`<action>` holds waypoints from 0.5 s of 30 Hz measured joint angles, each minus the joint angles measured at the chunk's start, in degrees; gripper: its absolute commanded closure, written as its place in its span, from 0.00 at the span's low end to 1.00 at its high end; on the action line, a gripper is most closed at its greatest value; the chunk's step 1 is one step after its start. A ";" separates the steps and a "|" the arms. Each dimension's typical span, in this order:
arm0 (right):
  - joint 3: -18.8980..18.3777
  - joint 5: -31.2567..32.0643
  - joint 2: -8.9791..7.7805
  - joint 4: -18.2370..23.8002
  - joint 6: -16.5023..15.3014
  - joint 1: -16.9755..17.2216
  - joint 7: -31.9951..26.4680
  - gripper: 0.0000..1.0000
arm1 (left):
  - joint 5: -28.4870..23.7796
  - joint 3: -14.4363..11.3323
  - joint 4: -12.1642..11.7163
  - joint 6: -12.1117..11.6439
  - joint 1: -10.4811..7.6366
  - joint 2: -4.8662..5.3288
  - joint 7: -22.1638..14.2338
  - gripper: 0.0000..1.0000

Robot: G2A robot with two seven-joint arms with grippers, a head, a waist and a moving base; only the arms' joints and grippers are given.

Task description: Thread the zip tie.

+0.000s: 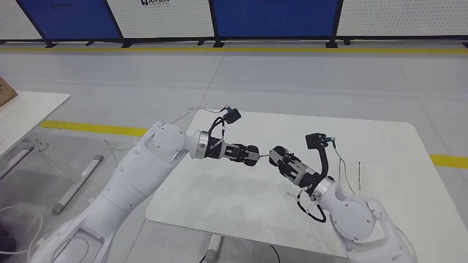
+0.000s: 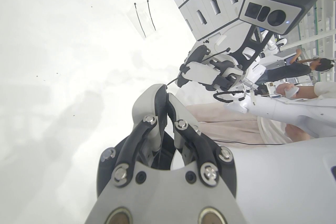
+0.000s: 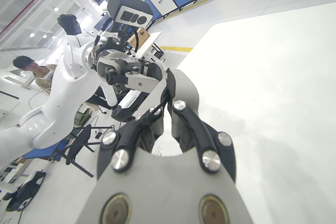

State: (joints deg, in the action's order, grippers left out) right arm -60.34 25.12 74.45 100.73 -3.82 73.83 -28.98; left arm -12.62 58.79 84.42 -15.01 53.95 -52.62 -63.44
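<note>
Zip tie [image 2: 172, 82] is held in the air above the white table [image 1: 380, 146], showing as a thin black strand between the two grippers, which face each other tip to tip. The left gripper [image 2: 166, 93] is closed on one end, and the right gripper [image 3: 169, 83] is closed on the other. Two spare ties [image 2: 139, 20] lie side by side on the table, well apart from both grippers.
</note>
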 measured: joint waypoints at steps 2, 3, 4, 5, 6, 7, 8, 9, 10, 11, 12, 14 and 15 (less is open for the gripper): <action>0.03 0.07 -0.01 0.02 0.15 -0.02 0.00 1.00 | 0.00 0.00 0.00 0.00 0.00 0.00 0.00 1.00; 0.04 0.08 -0.02 0.02 0.21 -0.03 -0.02 1.00 | 0.00 0.00 0.00 0.00 0.00 0.00 0.00 1.00; 0.06 0.08 -0.02 0.01 0.25 -0.04 -0.04 1.00 | 0.00 0.00 0.00 0.00 0.00 0.00 0.00 1.00; 0.10 0.08 -0.02 -0.03 0.28 -0.06 -0.06 1.00 | 0.00 0.00 0.00 0.00 0.00 0.00 0.00 1.00; 0.15 0.06 -0.02 -0.06 0.28 -0.07 -0.07 1.00 | 0.00 0.00 0.00 0.00 0.00 0.00 0.00 1.00; 0.20 0.02 -0.02 -0.06 0.28 -0.08 -0.07 1.00 | 0.00 0.00 0.00 0.00 0.00 0.00 0.00 1.00; 0.28 -0.01 -0.01 -0.02 0.27 -0.09 -0.03 1.00 | 0.00 0.00 0.00 0.00 0.00 0.00 0.00 1.00; 0.33 -0.01 -0.01 0.06 0.25 -0.07 0.03 1.00 | 0.00 0.00 0.00 0.00 0.00 0.00 0.00 1.00; 0.37 0.01 -0.01 0.18 0.22 -0.02 0.12 1.00 | 0.00 0.00 0.00 0.00 0.00 0.00 0.00 1.00; 0.37 0.06 -0.02 0.34 0.18 0.08 0.22 1.00 | 0.00 0.00 0.00 0.00 0.00 0.00 0.00 1.00; 0.36 0.10 -0.04 0.45 0.16 0.17 0.27 1.00 | 0.00 0.00 0.00 0.00 0.00 0.00 0.00 1.00; 0.28 0.15 -0.08 0.63 0.13 0.33 0.33 1.00 | 0.00 0.00 0.00 0.00 0.00 0.00 0.00 1.00; 0.25 0.18 -0.10 0.67 0.12 0.38 0.35 1.00 | 0.00 0.00 0.00 0.00 0.00 0.00 0.00 1.00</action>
State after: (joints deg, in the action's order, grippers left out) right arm -60.10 25.30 74.35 101.40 -3.70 74.21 -28.64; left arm -12.62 58.79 84.42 -15.01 53.95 -52.62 -63.44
